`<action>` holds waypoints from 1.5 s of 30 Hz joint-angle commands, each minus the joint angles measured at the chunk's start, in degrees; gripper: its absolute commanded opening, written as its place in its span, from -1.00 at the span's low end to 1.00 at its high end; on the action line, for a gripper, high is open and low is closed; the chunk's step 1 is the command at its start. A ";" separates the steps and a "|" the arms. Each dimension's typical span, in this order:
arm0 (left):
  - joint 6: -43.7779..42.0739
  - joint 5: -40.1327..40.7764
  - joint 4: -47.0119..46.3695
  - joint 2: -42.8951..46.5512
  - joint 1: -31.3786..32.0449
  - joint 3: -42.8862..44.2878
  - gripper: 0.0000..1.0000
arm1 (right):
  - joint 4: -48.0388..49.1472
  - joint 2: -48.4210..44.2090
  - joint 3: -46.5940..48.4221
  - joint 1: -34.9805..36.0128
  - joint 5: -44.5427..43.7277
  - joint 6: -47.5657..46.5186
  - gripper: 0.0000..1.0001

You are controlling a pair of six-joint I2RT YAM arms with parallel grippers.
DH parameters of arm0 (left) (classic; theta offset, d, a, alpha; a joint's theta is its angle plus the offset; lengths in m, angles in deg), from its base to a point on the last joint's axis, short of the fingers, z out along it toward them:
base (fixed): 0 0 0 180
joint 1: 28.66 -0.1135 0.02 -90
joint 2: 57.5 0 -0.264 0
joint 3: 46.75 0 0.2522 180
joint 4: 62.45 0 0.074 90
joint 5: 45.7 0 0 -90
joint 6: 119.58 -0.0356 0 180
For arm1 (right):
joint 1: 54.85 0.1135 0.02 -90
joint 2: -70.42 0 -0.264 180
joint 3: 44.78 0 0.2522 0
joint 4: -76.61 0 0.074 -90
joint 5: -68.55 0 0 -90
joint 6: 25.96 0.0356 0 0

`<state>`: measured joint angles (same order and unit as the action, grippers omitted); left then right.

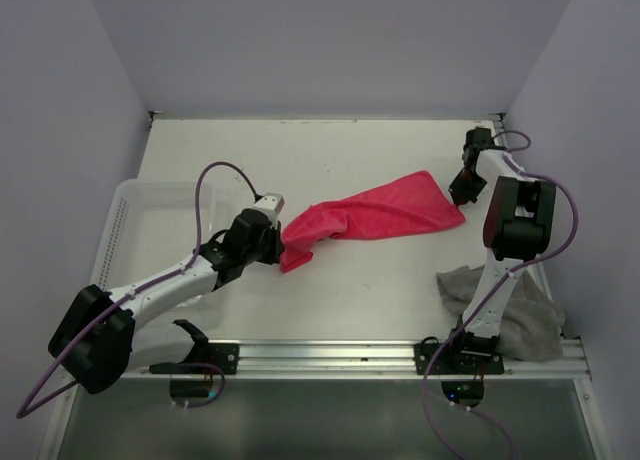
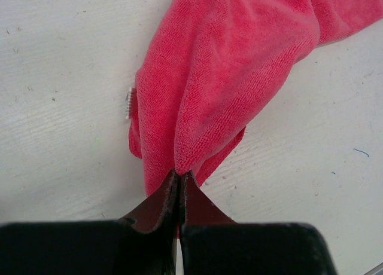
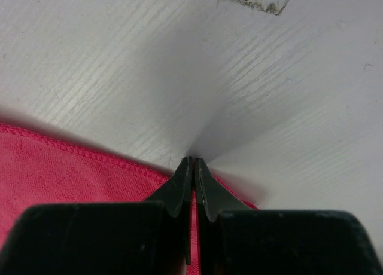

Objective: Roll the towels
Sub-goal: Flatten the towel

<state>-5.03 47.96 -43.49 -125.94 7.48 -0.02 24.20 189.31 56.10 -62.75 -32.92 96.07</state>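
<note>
At the far left of the worktop [image 1: 350,300] sits a white perforated basket [image 1: 140,205], and the left arm [image 1: 165,285] reaches across its near right corner. That arm's jaws are clenched on the bunched left end of the pink towel [image 1: 375,212]. In the left wrist view the cloth [image 2: 227,78] fans out from the pinch in thick folds, with a small white label [image 2: 128,103] showing at its left edge.

The towel runs rightward and slightly away across the middle of the worktop, narrow and crumpled on the left and wider on the right. The right arm [image 1: 515,220] grips its near right corner. Its wrist view shows the jaws pressed together over the stitched hem [image 3: 72,167], low above the bare worktop [image 3: 239,78].

The grey towel [image 1: 520,315] lies rumpled at the near right, against the right arm's base, and nothing holds it.

Neither of the 2 towels looks rolled. I judge the step in hand to be stretching the pink one out flat. The next move probably calls for drawing the 2 ends apart to take out the left-hand bunching, then lowering the cloth flat. Only after that would the jaws start a roll from one end.
</note>
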 commanded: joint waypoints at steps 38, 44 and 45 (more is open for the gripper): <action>8.76 11.28 2.11 11.76 0.25 -1.43 0.58 | 7.01 -50.17 -33.50 1.75 5.22 4.97 -1.00; 8.32 10.24 1.23 -0.07 -3.60 7.79 0.73 | 8.86 -47.00 -33.67 1.75 7.33 5.41 -1.00; 8.23 7.96 0.88 -2.02 -5.19 8.85 0.73 | 9.03 -46.91 -33.67 1.75 7.42 5.41 -1.00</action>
<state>2.40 58.69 -40.02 -122.95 5.73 3.66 30.01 141.59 21.89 -61.22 -26.65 100.55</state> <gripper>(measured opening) 0.863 0.014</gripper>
